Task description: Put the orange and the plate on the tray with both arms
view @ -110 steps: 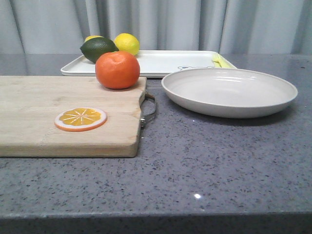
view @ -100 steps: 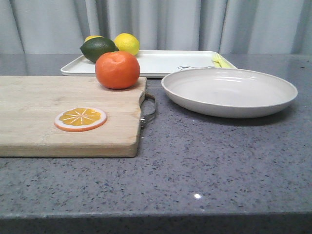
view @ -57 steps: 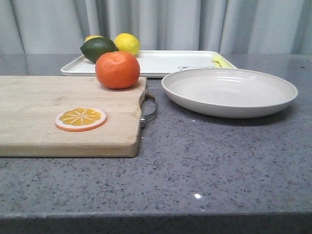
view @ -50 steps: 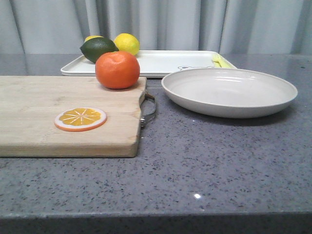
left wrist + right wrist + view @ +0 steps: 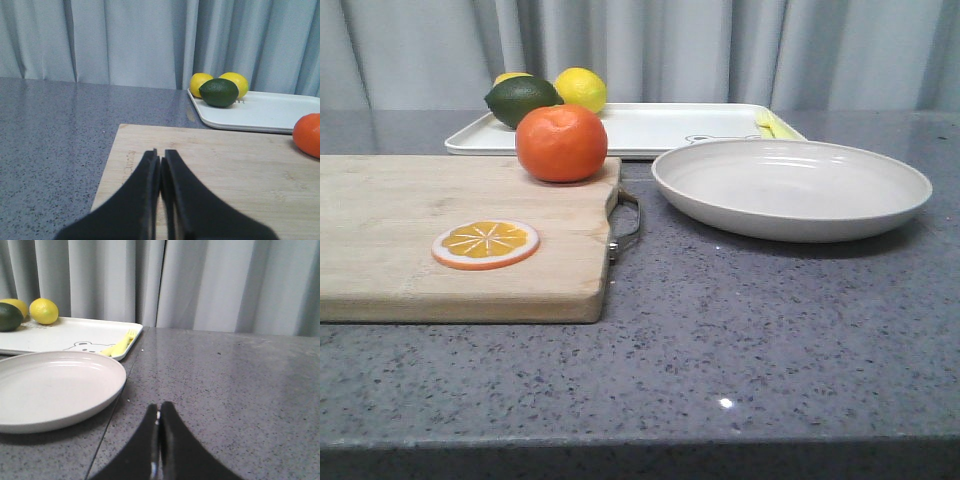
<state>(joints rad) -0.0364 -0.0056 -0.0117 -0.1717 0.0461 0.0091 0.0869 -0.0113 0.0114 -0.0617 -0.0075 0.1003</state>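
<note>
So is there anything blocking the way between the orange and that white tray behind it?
Nothing visible stands between them. The orange sits at the far edge of the cutting board, just before the tray. A lime and lemons fill the tray's left end; the middle looks free.

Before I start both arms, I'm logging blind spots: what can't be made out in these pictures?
- Tray drawing: front view, mostly behind the plate rim.
- Second lemon: front view, largely behind the lime.
- Orange: left wrist view, cut by the frame edge.
- Plate: right wrist view, cut by the frame edge.
- Both arms: absent from the front view; the left claw and right claw show only in their wrist views.
</note>
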